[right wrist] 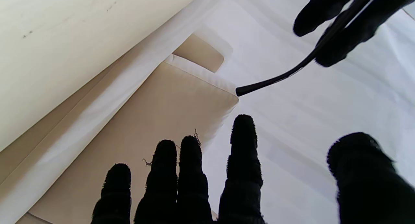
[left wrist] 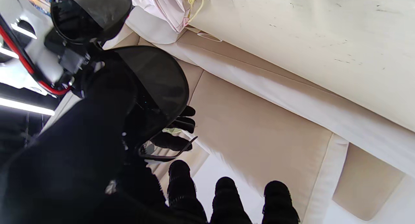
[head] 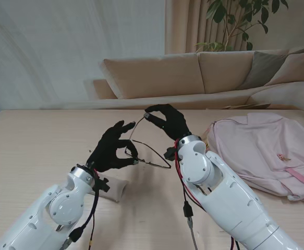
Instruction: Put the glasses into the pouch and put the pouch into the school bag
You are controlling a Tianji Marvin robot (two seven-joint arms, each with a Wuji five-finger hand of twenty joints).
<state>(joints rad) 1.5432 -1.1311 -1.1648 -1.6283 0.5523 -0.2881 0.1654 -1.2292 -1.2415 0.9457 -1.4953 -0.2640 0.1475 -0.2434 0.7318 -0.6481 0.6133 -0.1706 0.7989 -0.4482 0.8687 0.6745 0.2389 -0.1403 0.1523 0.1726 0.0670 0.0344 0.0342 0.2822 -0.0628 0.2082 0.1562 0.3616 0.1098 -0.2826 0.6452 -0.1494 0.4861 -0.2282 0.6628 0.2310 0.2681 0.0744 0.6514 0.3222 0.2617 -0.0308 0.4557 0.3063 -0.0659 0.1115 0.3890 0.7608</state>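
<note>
The dark glasses (head: 147, 151) hang in the air at the middle of the frame. The pink school bag (head: 266, 151) lies flat at the right. The white pouch (head: 116, 188) lies at lower left.

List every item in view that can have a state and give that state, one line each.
glasses: lifted off the table, temples unfolded, held by the left hand alone.
left hand: shut on the glasses at the lens end.
right hand: part open near a temple tip, raised.
pouch: lying on the table by the left arm, mostly hidden; opening cannot be told.
school bag: lying flat at the right, untouched; zip state cannot be told.
</note>
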